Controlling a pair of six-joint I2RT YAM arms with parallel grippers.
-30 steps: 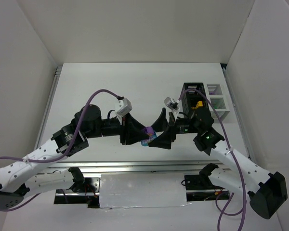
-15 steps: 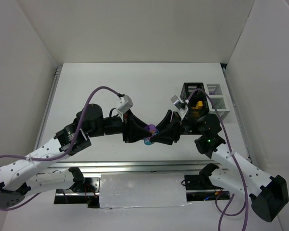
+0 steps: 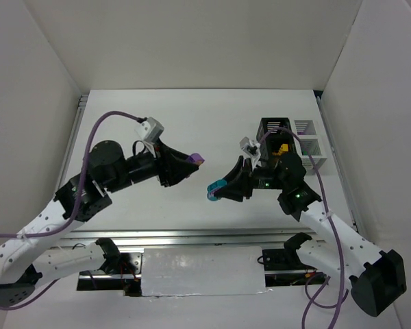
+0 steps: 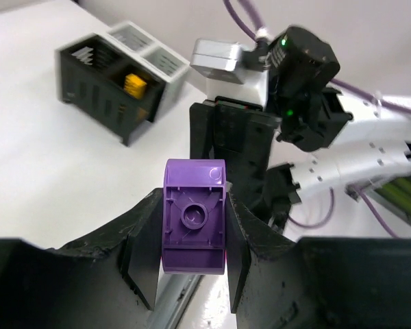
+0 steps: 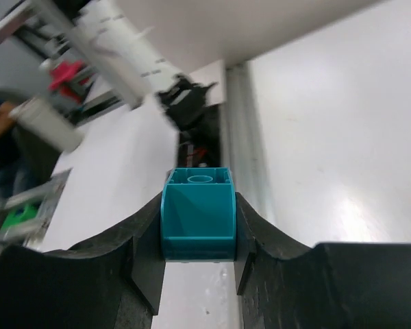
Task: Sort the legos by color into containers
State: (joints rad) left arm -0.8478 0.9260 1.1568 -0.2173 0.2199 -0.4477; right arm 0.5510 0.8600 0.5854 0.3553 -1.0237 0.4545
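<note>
My left gripper [image 3: 194, 162] is shut on a purple lego [image 3: 198, 160], held above the table's middle; in the left wrist view the purple lego [image 4: 194, 214] shows its hollow underside between the fingers. To its right, my right gripper [image 3: 215, 192] is shut on a teal lego [image 3: 214, 188], which fills the gap between the jaws as the teal lego [image 5: 198, 212] in the right wrist view. The two bricks are apart. The containers stand at the right: a black bin [image 3: 275, 137] with a yellow lego [image 3: 281, 148] inside, and two white bins [image 3: 308, 144] beside it.
A metal rail [image 3: 198, 236] runs along the table's near edge between the arm bases. White walls enclose the table on the left, back and right. Purple cables [image 3: 113, 118] loop over both arms.
The two grippers, joined at the stacked purple and teal bricks a moment ago, have pulled apart. The left went up and left with the purple brick; the right closed on the teal one.
</note>
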